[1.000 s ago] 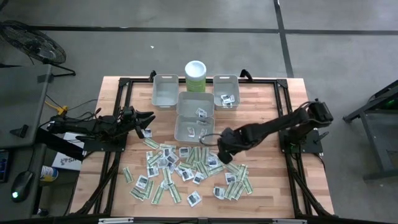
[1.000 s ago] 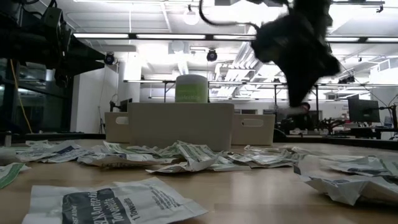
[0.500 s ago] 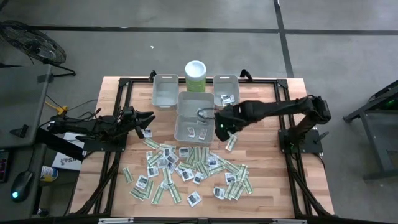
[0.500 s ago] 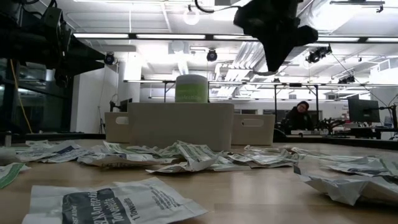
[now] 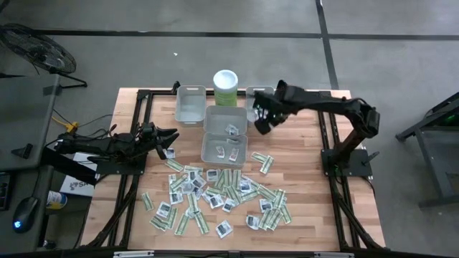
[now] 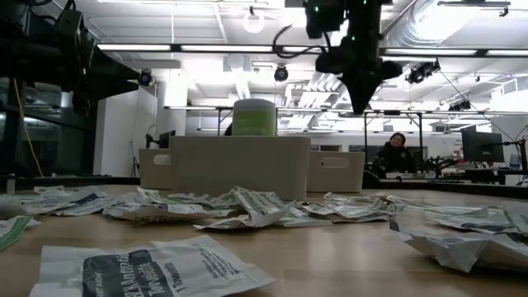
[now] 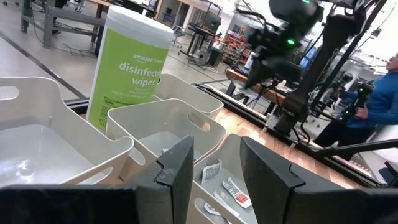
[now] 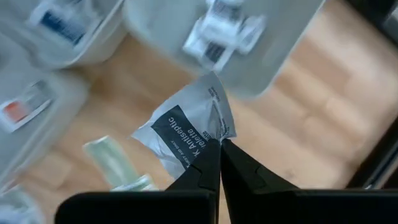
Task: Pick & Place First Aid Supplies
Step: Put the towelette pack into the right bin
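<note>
Right gripper (image 5: 262, 123) now up over the far right bin (image 5: 267, 95), off the pile (image 5: 215, 193) where it sat a second ago, past the middle bins half a second ago. Fingers clenched on a white square packet (image 8: 186, 134), pinched at one corner, dark print facing the wrist camera, rest of it hanging free. Shows in the low view too: gripper (image 6: 360, 103) high above the bin row, well clear of the table (image 5: 301, 161).

Means: pick done, transport nearly done. Packet at the far right bin, which already holds white squares (image 8: 221, 31), so looks like the right sort target. Next likely a small move over the bin's middle, then release. Corner grip is thin; packet could swing or land on the rim if dropped from this height or too near the edge.

Left gripper (image 5: 166, 138) parked at the left edge of the table, same place across the last second, pointed toward the bins. Fingers (image 7: 177, 168) part open with a clear gap, grasping nothing.

Canister (image 5: 225, 87) upright at the far edge between the two far bins, unmoved. Near middle bin (image 5: 224, 147) holds a few packets; far left bin (image 5: 191, 104) looks empty from above. Pile unchanged apart from the one taken: dozens of strips and squares left on the near half of the table, two green strips (image 5: 263, 163) lying apart on the right. Task far from finished.
</note>
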Controlling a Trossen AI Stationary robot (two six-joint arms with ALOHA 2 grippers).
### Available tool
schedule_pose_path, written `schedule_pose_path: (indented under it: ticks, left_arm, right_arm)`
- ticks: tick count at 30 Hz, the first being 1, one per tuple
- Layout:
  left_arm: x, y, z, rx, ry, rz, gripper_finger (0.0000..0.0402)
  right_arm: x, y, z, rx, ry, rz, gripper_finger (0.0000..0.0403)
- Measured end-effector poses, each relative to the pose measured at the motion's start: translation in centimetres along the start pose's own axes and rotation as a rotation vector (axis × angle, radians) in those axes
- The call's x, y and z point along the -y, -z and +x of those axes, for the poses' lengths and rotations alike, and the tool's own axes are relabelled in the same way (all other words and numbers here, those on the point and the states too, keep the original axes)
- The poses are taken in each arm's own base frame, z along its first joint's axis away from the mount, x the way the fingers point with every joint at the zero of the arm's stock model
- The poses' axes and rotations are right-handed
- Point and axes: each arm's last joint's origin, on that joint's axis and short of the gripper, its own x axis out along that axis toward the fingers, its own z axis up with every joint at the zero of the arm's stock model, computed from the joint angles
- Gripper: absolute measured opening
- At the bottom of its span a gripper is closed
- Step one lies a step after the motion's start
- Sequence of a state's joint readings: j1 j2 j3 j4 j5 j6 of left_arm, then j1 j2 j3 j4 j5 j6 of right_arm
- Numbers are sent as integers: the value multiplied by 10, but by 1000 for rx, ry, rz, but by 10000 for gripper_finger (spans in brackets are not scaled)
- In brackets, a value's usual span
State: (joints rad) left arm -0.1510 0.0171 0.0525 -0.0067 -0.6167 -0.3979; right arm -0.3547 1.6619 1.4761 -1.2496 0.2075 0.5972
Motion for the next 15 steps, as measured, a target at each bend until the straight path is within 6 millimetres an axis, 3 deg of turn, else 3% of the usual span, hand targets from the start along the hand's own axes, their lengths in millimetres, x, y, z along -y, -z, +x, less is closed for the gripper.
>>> schedule_pose_path:
  ticks: [8, 15]
  left_arm:
    - [0, 0, 0, 0, 0, 0, 131]
    - [0, 0, 0, 0, 0, 0, 131]
  right_arm:
    - [39, -42, 18, 101, -5, -124, 0]
    - [62, -76, 59, 106, -85, -196, 0]
